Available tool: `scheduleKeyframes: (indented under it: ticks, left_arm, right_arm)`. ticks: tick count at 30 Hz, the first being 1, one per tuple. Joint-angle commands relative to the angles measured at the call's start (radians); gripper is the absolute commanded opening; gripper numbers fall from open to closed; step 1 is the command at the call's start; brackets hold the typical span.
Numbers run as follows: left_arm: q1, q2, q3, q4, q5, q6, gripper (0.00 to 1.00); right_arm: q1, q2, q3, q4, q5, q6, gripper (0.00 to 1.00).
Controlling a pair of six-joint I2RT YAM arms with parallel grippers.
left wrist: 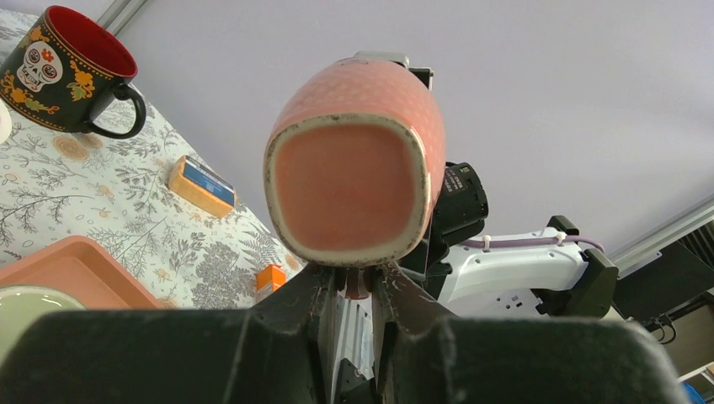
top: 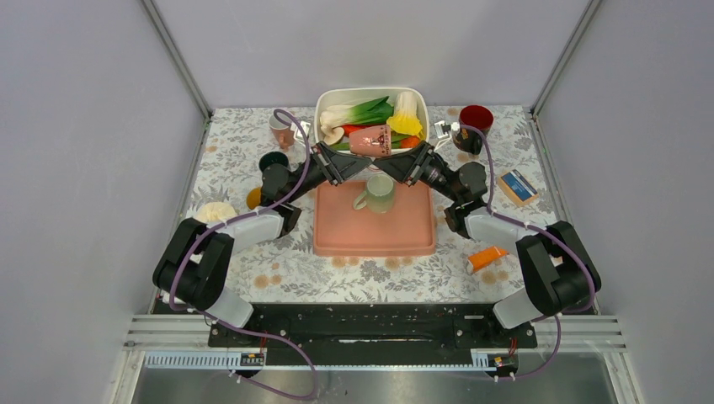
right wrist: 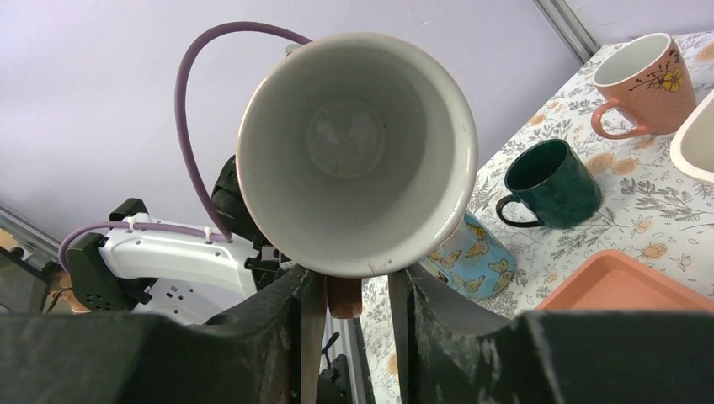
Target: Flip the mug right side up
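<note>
A pink mug hangs on its side in the air between my two grippers, over the far edge of the pink tray. The left wrist view shows its flat base. The right wrist view shows its white inside, so the mouth faces the right arm. The handle points down. My left gripper is shut on the handle. My right gripper straddles the same handle with its jaws apart: one finger touches it and a gap shows on the other side.
A pale green mug stands on the tray. Behind it is a white bowl of vegetables. Around it are a skull mug, a dark green mug, a pink floral mug, a butterfly mug, a yellow box and an orange packet.
</note>
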Motion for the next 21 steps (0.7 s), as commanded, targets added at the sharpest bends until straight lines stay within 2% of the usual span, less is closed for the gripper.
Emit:
scheduleKeyframes:
  ticks: [1,14,15,18,19,20,21]
  left_arm:
    - [-0.040,-0.004,-0.005,0.043,0.048,0.031,0.00]
    - [-0.061,0.012,0.005,0.027,0.073,0.049,0.00]
    - [-0.061,0.012,0.008,0.026,0.077,0.050,0.04]
    - [-0.059,0.009,0.019,0.013,0.085,0.050,0.40]
    - [-0.059,0.006,0.022,0.013,0.088,0.050,0.55]
    - [-0.057,0.002,0.024,0.013,0.089,0.047,0.73]
    - [-0.056,0.001,0.024,0.015,0.091,0.047,0.81]
  right_arm:
    - [-0.011,0.000,0.015,0.103,0.049,0.007,0.36]
    - [-0.037,-0.003,0.020,0.102,0.042,-0.001,0.03]
    - [-0.041,-0.008,0.020,0.098,0.038,-0.010,0.00]
    - [-0.060,-0.033,0.023,0.058,0.031,-0.053,0.00]
    - [-0.067,-0.045,0.023,0.033,0.028,-0.069,0.00]
    - [-0.074,-0.056,0.025,0.009,0.025,-0.086,0.00]
    - [-0.081,-0.070,0.030,-0.022,0.019,-0.107,0.00]
